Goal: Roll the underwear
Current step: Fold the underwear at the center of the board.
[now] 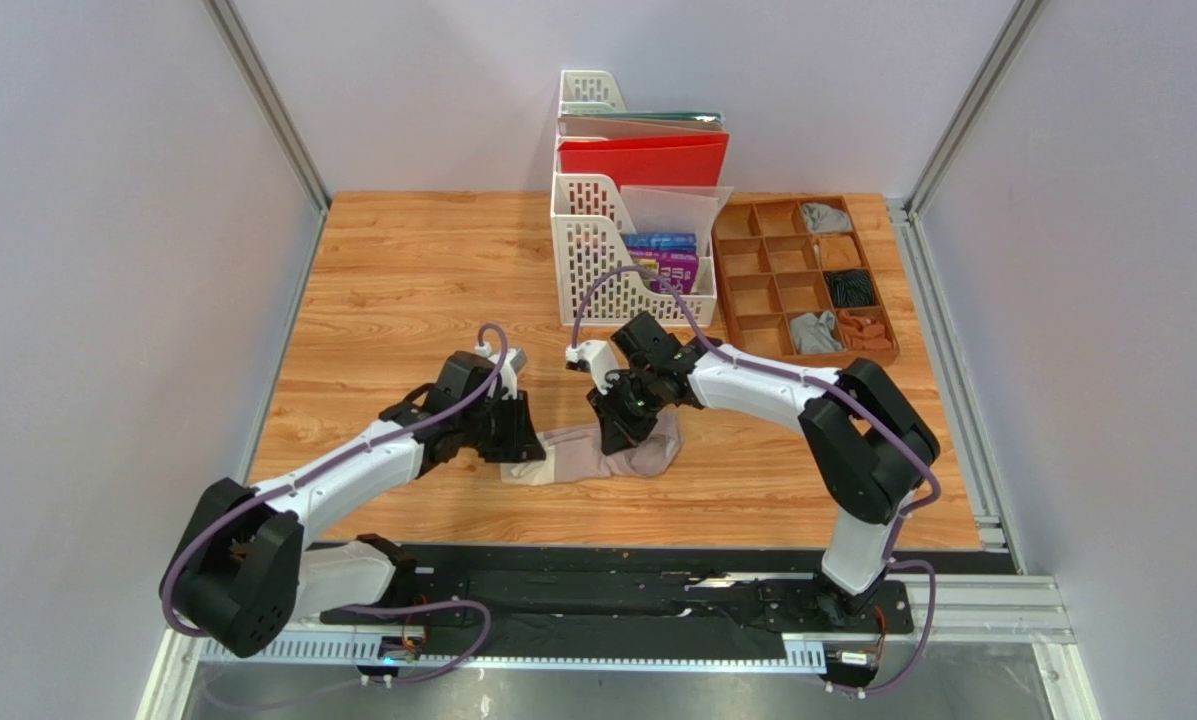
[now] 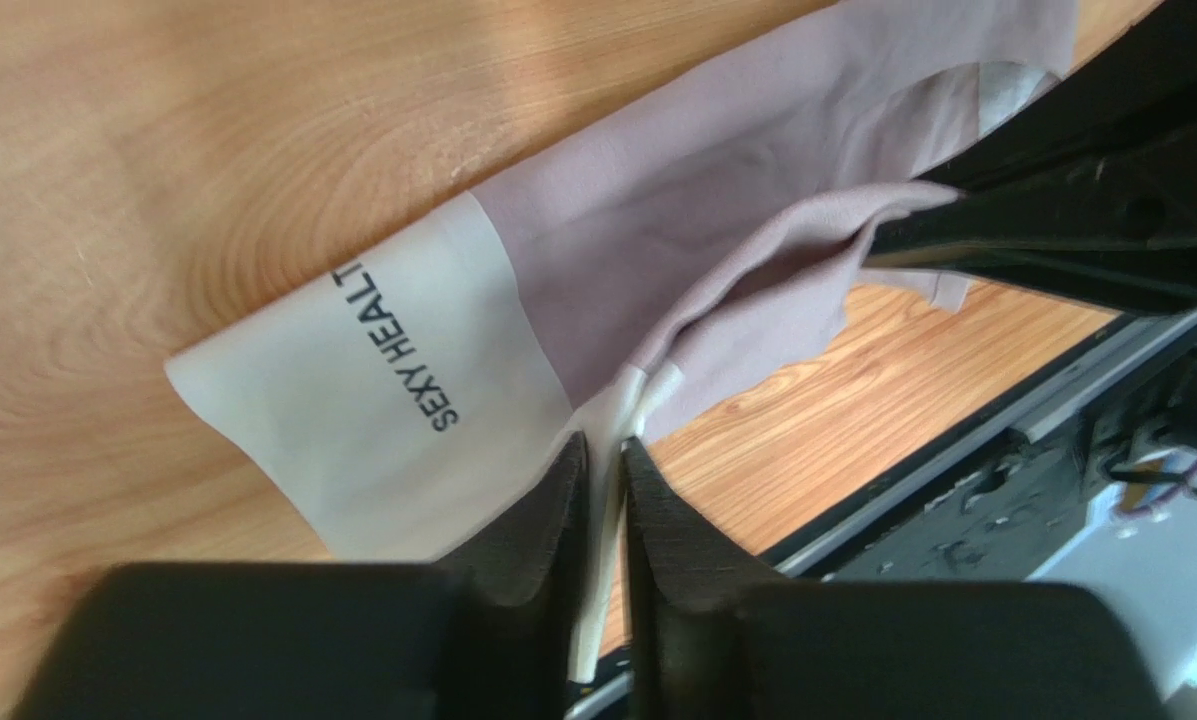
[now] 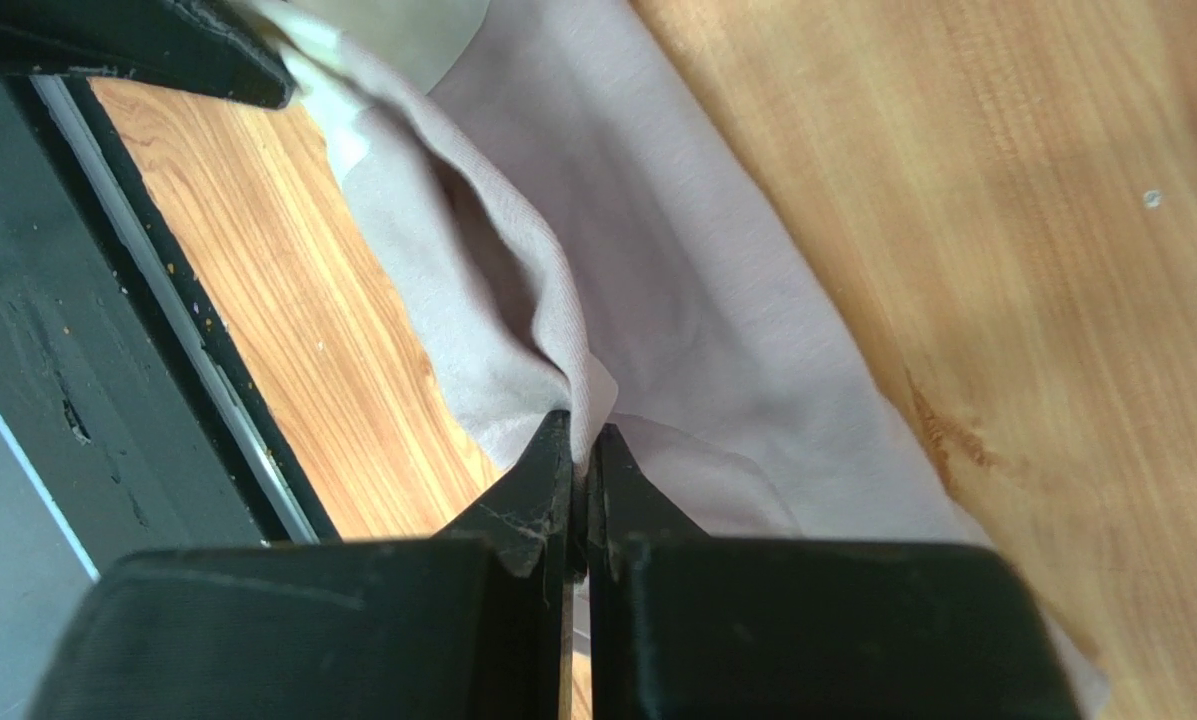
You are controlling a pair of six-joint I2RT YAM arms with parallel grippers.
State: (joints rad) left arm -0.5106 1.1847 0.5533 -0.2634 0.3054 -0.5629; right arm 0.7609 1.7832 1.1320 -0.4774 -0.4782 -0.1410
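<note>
Underwear, the pale pinkish-beige piece, lay loosely bunched on the wooden surface near its front edge, stretched between the two arms. Cloth was thin, soft and limp, very light; it sagged and creased wherever unsupported, so likely to slip out of shape and unroll unless kept under slight tension. The cream edge band with printed letters looked a little firmer and flatter than the rest, judged the better place to take hold, at its corners, with the roll started from there. Left gripper was low over the surface at the band's near corner, wrist angled down, elbow folded outward; its fingers stood a little apart with a strip of the cream edge in the slot, and whether they pinched it could not be told. Right gripper reached in from the other side, forearm stretched across, wrist tipped down over the garment's far end; fingers clenched tight on a raised fold of the pink cloth, lifting a ridge off the wood.
</note>
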